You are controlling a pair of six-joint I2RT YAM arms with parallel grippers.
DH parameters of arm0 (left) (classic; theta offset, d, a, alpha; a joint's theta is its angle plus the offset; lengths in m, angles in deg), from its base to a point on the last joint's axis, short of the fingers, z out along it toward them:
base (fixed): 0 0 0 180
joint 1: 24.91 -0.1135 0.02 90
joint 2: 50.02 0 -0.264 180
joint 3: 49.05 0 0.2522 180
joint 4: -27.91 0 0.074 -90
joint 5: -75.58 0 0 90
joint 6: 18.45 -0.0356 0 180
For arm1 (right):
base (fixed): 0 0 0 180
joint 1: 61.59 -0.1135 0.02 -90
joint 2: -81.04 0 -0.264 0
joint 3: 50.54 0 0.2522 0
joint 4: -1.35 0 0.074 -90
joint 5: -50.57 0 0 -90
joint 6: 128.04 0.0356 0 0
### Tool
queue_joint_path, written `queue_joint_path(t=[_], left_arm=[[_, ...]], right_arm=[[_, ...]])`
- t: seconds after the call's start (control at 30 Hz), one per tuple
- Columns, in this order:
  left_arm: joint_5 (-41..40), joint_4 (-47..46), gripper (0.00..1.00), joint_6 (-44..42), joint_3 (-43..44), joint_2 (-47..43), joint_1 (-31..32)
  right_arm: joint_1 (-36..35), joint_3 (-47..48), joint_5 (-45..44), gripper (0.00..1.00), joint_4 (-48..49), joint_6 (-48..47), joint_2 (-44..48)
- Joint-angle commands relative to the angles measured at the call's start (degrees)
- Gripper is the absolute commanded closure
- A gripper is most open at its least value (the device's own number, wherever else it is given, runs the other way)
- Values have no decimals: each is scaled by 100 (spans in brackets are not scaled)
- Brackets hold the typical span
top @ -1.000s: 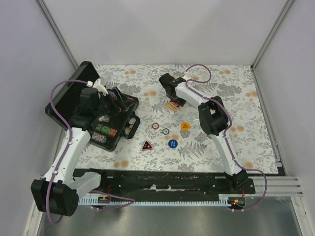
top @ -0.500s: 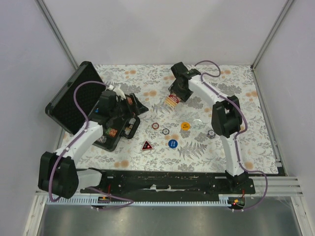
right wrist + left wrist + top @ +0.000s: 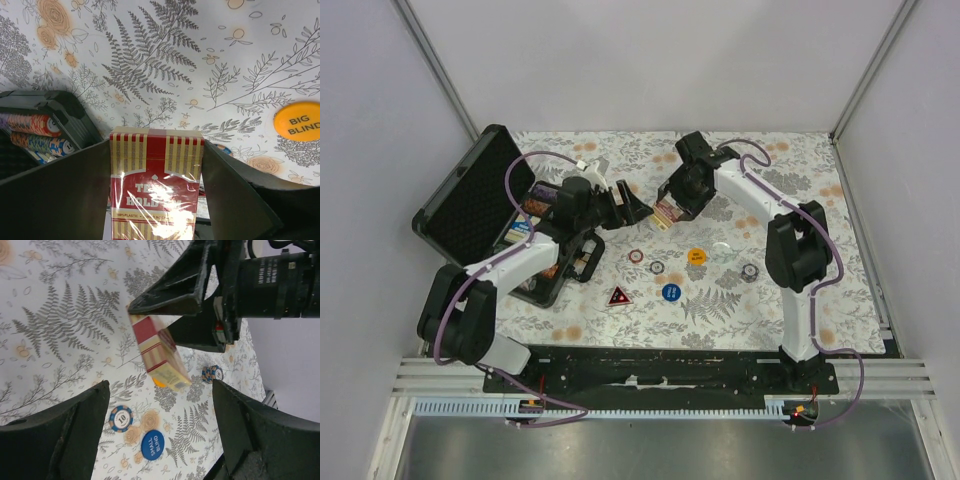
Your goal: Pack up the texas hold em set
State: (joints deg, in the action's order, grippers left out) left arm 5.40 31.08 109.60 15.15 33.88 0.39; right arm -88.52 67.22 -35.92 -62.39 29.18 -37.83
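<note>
My right gripper (image 3: 156, 150) is shut on the red-orange card box (image 3: 155, 185), holding it above the table (image 3: 667, 212). Just left of the box, my left gripper (image 3: 629, 205) stands open with nothing between its fingers (image 3: 65, 435); in the left wrist view the box (image 3: 157, 352) hangs ahead of them. At the left the black case (image 3: 470, 205) lies open, with rows of striped chips (image 3: 37, 131) in its tray. On the cloth lie the orange button (image 3: 696, 256), the blue button (image 3: 671, 292) and the dark red-marked triangle (image 3: 618, 297).
Loose chips (image 3: 636, 256), (image 3: 657, 266), (image 3: 749, 272) lie on the fern-patterned cloth (image 3: 760, 310) between the arms. White walls close the table's back and sides. The case's raised lid leans toward the left wall.
My left arm has swung right from over the case to beside the card box. The right gripper has brought the box slightly left, toward it.
</note>
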Motion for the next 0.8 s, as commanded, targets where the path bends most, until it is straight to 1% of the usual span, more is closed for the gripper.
queue_joint_path(t=[0.0, 0.07, 0.13, 0.27, 0.43, 0.53, 0.63, 0.77], left_arm=[[-477, -558, 11, 151, 318, 214, 387], [-592, -549, 11, 160, 318, 250, 537], [-872, -410, 11, 160, 327, 232, 669], [-1313, -137, 12, 335, 336, 232, 783], [-1331, -119, 31, 686, 362, 294, 827], [-1383, -110, 37, 889, 379, 303, 827], [-1445, -110, 40, 1073, 414, 311, 827], [-1437, -101, 48, 1214, 423, 347, 827]], right_arm=[[-4, -82, 466, 51, 269, 274, 470], [4, -135, 536, 50, 269, 379, 514], [-4, -144, 607, 50, 278, 458, 540], [-22, -179, 730, 49, 322, 581, 540], [-66, -240, 730, 49, 366, 625, 575], [-92, -311, 748, 48, 427, 669, 593], [-127, -328, 765, 48, 471, 713, 593], [-189, -364, 792, 48, 524, 792, 575]])
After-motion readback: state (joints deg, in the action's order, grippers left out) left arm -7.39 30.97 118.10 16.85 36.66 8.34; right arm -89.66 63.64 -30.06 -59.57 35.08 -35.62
